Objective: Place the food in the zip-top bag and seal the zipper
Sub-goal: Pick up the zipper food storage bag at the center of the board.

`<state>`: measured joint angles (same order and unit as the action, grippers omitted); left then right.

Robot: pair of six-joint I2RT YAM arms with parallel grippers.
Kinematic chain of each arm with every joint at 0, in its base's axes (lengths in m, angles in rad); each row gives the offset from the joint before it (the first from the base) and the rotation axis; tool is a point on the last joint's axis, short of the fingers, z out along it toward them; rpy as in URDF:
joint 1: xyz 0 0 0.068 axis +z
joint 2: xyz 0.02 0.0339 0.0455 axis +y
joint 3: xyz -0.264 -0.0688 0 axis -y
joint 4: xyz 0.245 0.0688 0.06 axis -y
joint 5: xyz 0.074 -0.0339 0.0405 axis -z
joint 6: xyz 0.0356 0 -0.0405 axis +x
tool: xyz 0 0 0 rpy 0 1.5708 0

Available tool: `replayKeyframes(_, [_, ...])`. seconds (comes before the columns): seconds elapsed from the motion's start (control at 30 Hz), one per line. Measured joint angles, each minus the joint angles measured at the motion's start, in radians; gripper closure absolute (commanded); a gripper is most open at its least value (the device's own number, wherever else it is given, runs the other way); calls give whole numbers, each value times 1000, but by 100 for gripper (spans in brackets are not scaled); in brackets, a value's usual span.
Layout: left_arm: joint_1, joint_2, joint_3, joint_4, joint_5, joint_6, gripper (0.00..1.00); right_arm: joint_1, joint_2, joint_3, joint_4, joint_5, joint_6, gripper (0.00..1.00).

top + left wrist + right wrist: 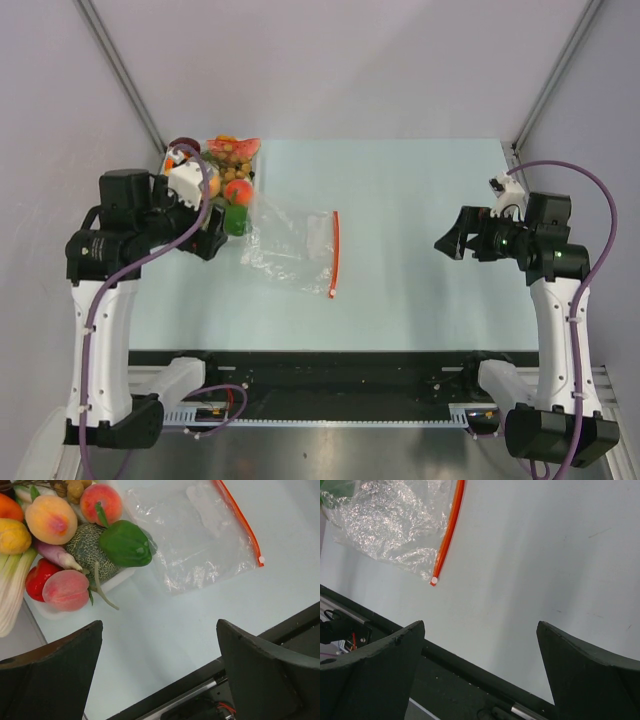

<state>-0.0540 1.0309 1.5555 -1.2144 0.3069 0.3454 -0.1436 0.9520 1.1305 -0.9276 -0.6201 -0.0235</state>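
The clear zip-top bag (pixel 290 245) lies flat on the pale table, empty, with its red-orange zipper (pixel 335 252) along its right edge. It also shows in the left wrist view (pixel 195 535) and the right wrist view (pixel 390 525). The toy food (pixel 232 165) is piled in a clear tray at the back left; a green pepper (pixel 125 542), peaches (pixel 65 590) and a netted melon (pixel 87 547) show in the left wrist view. My left gripper (pixel 212 240) is open and empty beside the tray, left of the bag. My right gripper (pixel 450 240) is open and empty, well right of the bag.
The clear tray (pixel 117 578) holds the food at the table's back left corner. A black rail (pixel 320 365) runs along the table's near edge. Grey walls and slanted frame bars stand behind the table.
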Motion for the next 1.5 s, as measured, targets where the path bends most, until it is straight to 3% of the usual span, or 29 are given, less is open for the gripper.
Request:
replayKeyframes(0.2, [-149, 98, 11, 45, -30, 65, 1, -7, 13, -16, 6, -19, 6, 0])
replayKeyframes(0.47, [-492, 250, 13, 137, -145, 241, 0, -8, 23, -18, 6, -32, 6, 0])
replayKeyframes(0.6, [-612, 380, 13, 168, -209, 365, 0, -8, 35, -19, 6, -35, 6, 0])
replayKeyframes(0.87, [-647, 641, -41, 187, -253, 570, 1, -8, 35, -19, 5, -44, 8, 0])
replayKeyframes(1.0, [-682, 629, -163, 222, -253, 613, 0, -9, 35, -21, 6, -45, 8, 0])
replayKeyframes(1.33, [-773, 594, -535, 546, -354, 650, 1, -9, 35, -27, 6, -51, 8, 0])
replayKeyframes(1.37, [-772, 599, -555, 591, -372, 658, 6, -9, 36, -27, 6, -51, 8, 0])
replayKeyframes(1.4, [-770, 604, -572, 635, -389, 667, 23, -9, 36, -27, 6, -51, 11, 0])
replayKeyframes(1.47, [-770, 616, -593, 703, -422, 684, 44, -9, 38, -27, 6, -51, 18, 0])
replayKeyframes(1.5, [-770, 624, -594, 723, -435, 690, 64, -9, 39, -27, 7, -51, 24, 0])
